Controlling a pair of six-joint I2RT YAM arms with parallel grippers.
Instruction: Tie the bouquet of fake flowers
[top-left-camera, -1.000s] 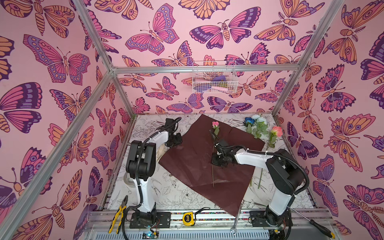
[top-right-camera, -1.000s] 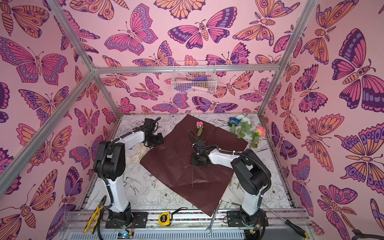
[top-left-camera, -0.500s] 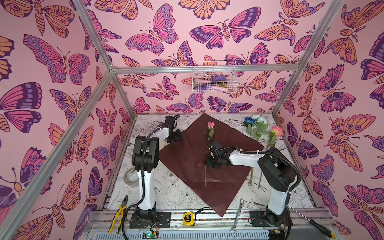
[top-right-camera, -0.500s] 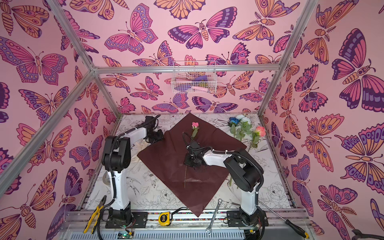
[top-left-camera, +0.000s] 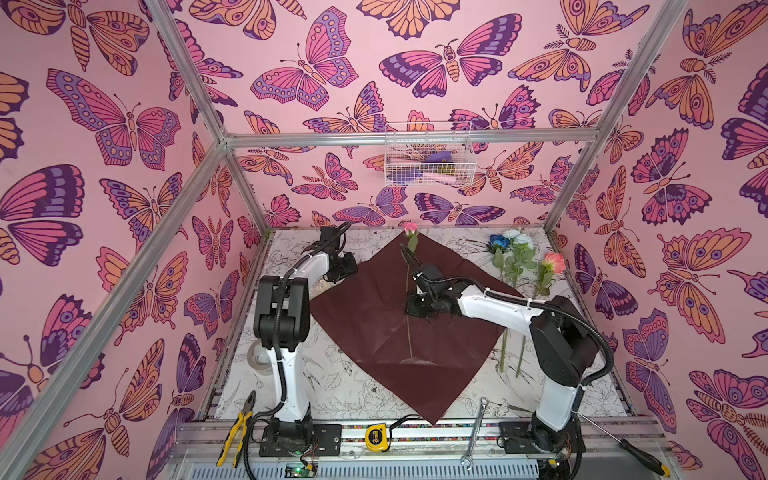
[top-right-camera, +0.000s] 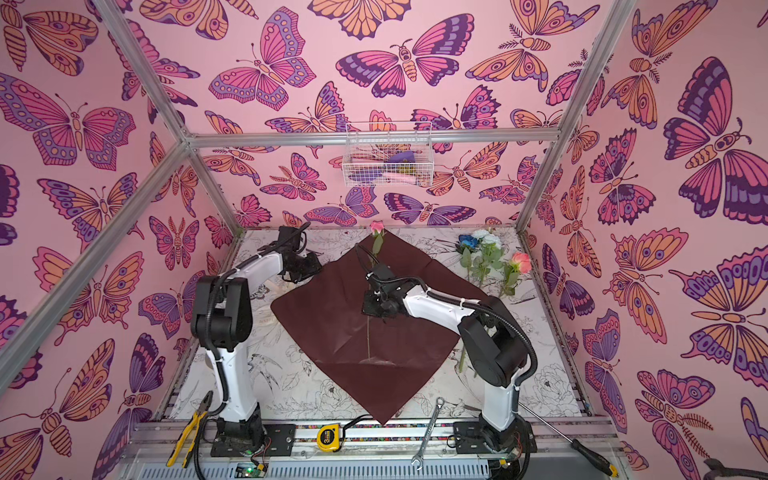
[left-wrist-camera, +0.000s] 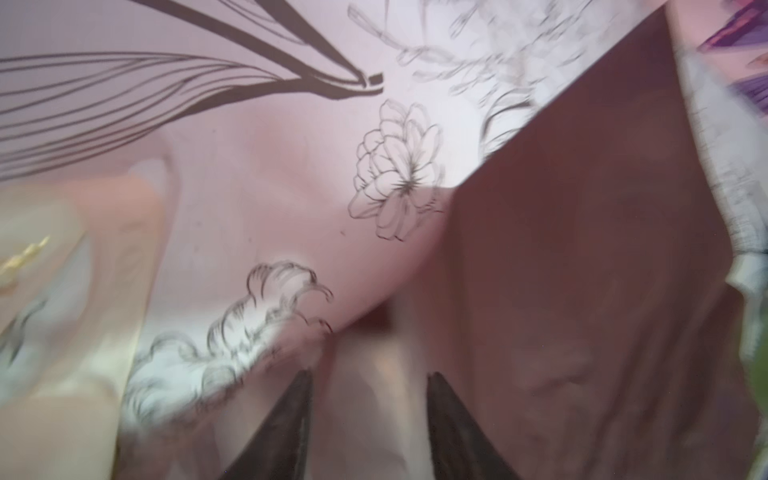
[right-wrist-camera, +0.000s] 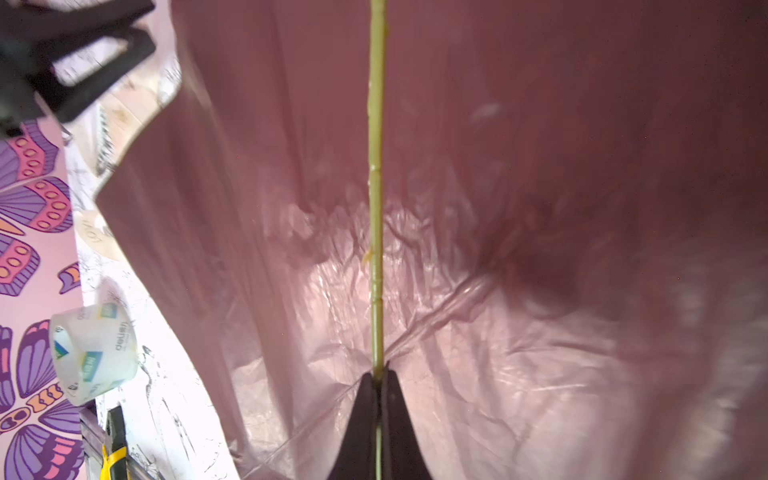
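Observation:
The dark red wrapping paper (top-left-camera: 374, 316) (top-right-camera: 332, 320) lies flat as a diamond on the table. A pink rose (top-left-camera: 410, 227) (top-right-camera: 377, 226) rests along its middle, head past the far corner. My right gripper (top-left-camera: 417, 309) (top-right-camera: 372, 309) (right-wrist-camera: 379, 372) is shut on the rose's green stem (right-wrist-camera: 376, 166), low over the paper. My left gripper (top-left-camera: 347, 268) (top-right-camera: 309, 266) (left-wrist-camera: 370, 378) stands open at the paper's left corner (left-wrist-camera: 582, 208), with nothing held. Blue and white roses (top-left-camera: 505, 241) and a peach rose (top-left-camera: 554, 262) lie on the table right of the paper.
A clear tape roll (right-wrist-camera: 93, 353) (top-left-camera: 257, 357) sits by the left arm's base. Along the front rail lie pliers (top-left-camera: 235, 432), a yellow tape measure (top-left-camera: 377, 436), a wrench (top-left-camera: 473, 432) and a screwdriver (top-left-camera: 623, 444). A wire basket (top-left-camera: 428, 156) hangs on the back wall.
The paper and the pink rose have shifted left and toward the back wall, the right gripper going with the stem. The left gripper's jaws have spread apart at the paper's left corner.

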